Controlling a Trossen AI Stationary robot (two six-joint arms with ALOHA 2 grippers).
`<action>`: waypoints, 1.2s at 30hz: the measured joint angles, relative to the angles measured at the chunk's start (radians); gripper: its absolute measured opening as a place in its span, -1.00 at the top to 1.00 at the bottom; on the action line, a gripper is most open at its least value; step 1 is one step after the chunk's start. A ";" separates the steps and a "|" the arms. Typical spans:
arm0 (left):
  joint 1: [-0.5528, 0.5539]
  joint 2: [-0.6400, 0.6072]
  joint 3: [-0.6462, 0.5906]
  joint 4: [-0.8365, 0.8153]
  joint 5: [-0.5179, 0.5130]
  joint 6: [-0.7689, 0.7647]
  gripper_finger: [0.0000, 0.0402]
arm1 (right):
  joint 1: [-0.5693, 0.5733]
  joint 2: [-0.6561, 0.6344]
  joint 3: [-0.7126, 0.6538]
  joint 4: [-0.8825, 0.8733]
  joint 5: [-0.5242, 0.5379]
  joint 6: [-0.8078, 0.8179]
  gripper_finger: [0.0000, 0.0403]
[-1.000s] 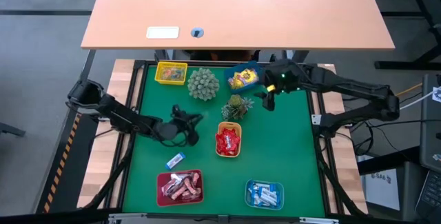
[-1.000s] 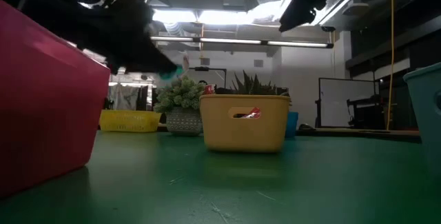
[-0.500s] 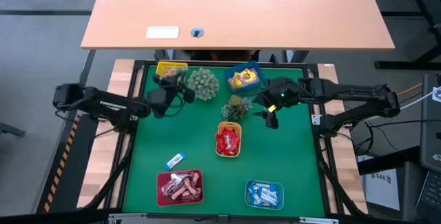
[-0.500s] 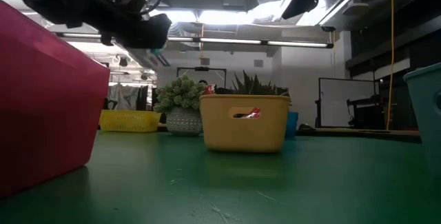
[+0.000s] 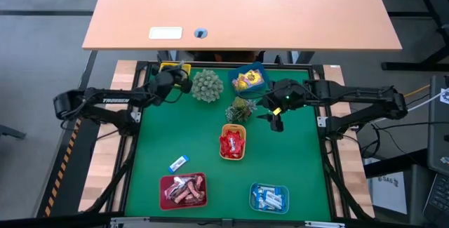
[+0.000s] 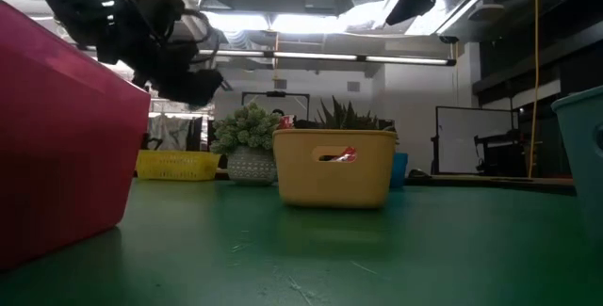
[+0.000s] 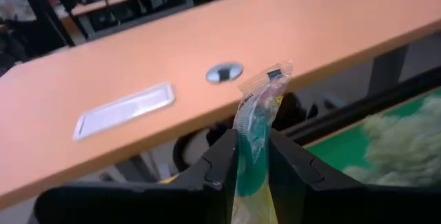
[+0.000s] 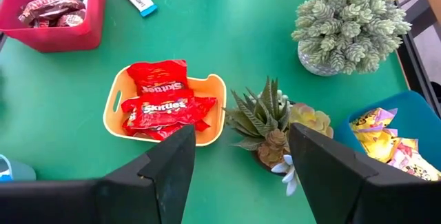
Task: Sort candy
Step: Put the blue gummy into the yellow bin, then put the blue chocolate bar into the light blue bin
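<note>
High view: left tool (image 5: 181, 78) clamped on pale green candy (image 7: 256, 124) over yellow tray (image 5: 168, 66); right tool (image 5: 274, 121) apart beside succulent (image 5: 240, 109).

A pale wooden desk (image 5: 242, 10) stood beyond the green counter (image 5: 295, 165) on grey floor (image 5: 42, 17), under long ceiling strip lights (image 6: 330, 58).

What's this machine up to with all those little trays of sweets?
It is sorting candy into trays. The left gripper holds a pale green wrapped candy above the yellow tray at the table's far edge. The right gripper hangs open near the small plants, holding nothing. One blue-white candy lies loose on the green mat.
</note>
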 joint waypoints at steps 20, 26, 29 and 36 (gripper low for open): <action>0.145 0.000 0.000 -0.146 0.066 -0.023 0.57 | 0.000 0.000 0.000 0.000 0.000 0.000 -0.16; 0.155 0.000 0.000 -0.142 0.055 -0.047 0.30 | 0.000 0.000 0.000 0.026 0.000 0.000 -0.16; 0.155 -0.001 0.000 -0.111 0.054 -0.047 0.23 | 0.000 0.000 0.000 0.030 0.000 0.000 -0.16; 0.110 -0.001 0.000 0.102 0.164 -0.047 0.21 | -0.001 0.001 0.000 0.006 0.031 -0.011 -0.16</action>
